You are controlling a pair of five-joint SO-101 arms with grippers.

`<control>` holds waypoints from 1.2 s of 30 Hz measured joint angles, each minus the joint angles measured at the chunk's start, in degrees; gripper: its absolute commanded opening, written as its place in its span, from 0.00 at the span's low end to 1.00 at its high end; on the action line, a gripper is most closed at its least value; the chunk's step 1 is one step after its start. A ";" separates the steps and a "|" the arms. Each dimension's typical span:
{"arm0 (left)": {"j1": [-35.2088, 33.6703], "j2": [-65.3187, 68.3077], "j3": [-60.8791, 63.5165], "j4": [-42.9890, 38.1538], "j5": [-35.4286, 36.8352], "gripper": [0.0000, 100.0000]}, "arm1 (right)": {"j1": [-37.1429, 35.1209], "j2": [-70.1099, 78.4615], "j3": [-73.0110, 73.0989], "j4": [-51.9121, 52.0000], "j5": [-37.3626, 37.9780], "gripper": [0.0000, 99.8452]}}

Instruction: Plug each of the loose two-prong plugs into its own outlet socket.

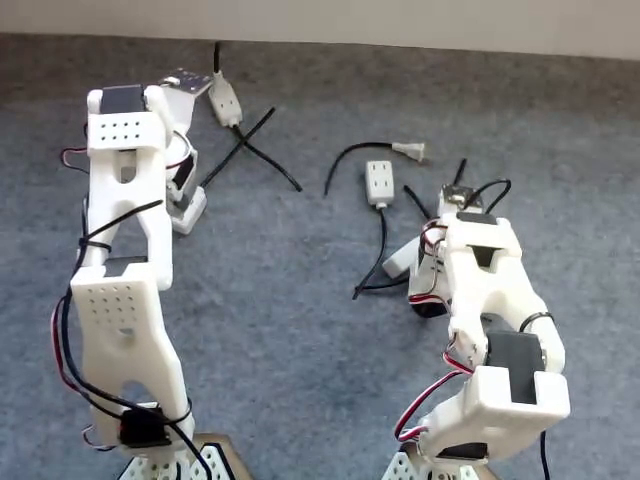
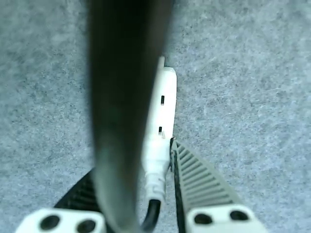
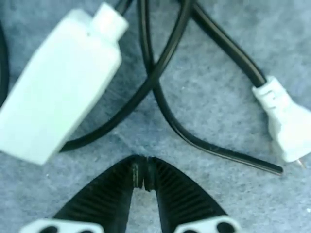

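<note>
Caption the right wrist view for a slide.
Shut right gripper facing black cords, a white outlet block and a loose plug.

Soft, even daylight fills the high view. The grey tabletop (image 1: 300, 330) is moderately bright, with no hard glare. Beyond the middle socket block (image 1: 380, 182), a pale strip along the far edge is the brightest area. The white arms to either side of that block show gentle shading on their flanks and cast only faint, close shadows.

In the left wrist view, a broad dark band (image 2: 121, 121) close to the lens blocks much of the light. Beside it, the socket strip (image 2: 164, 111) is brightly lit along one face.

In the right wrist view, the black right tool (image 3: 144, 177) stays dark. A near socket block (image 3: 58, 82) glows almost featureless, with a soft shadow on its tool-facing side.
</note>
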 measured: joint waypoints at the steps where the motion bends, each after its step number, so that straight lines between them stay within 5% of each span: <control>1: 0.09 0.00 0.00 0.00 0.00 0.01 | 0.00 0.00 0.00 0.00 0.00 0.01; 36: 0.09 -1.32 4.13 -1.93 -4.57 0.01 | 0.00 0.00 0.00 0.00 0.00 0.01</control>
